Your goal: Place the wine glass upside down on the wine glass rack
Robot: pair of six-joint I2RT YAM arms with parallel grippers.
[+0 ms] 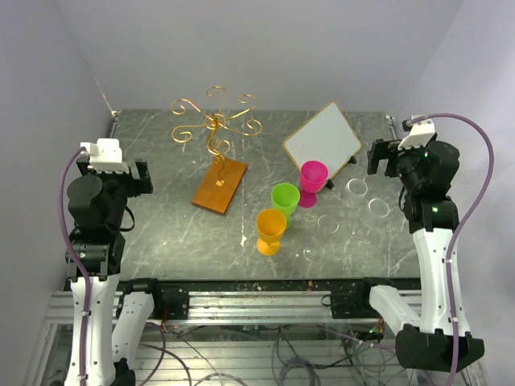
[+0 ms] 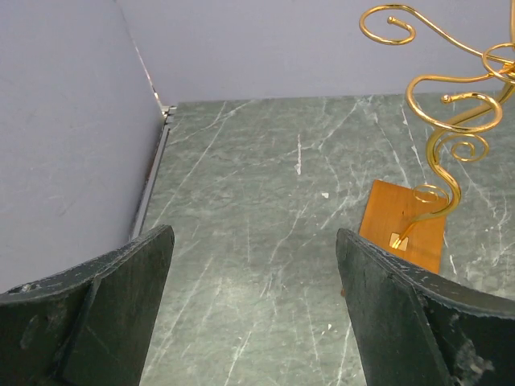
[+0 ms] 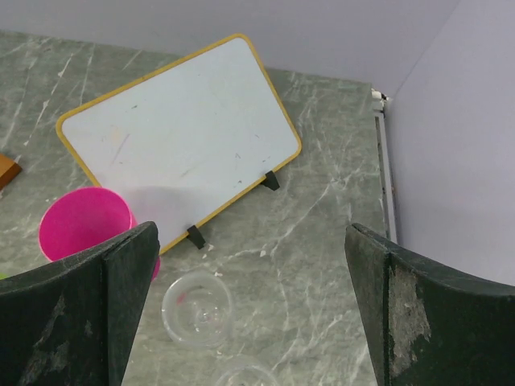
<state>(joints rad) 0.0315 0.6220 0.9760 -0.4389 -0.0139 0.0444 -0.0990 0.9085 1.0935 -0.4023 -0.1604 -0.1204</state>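
A gold wire rack (image 1: 216, 129) on a wooden base (image 1: 219, 185) stands at the table's back left; its curls (image 2: 451, 88) and base (image 2: 405, 225) show at the right of the left wrist view. Several clear wine glasses stand upright at the right: one (image 1: 356, 187) near the whiteboard, also below my right gripper (image 3: 197, 307), another (image 1: 378, 207) beside it, two more (image 1: 327, 223) (image 1: 313, 252) nearer. Pink (image 1: 313, 181), green (image 1: 285, 203) and orange (image 1: 271, 231) plastic goblets stand mid-table. My left gripper (image 2: 253, 314) is open over bare table. My right gripper (image 3: 249, 314) is open, empty.
A whiteboard (image 1: 323, 138) with a yellow frame leans on small black feet at the back right, just behind the pink goblet (image 3: 84, 227). Walls close the table at the left, back and right. The arm bases and a metal rail run along the near edge.
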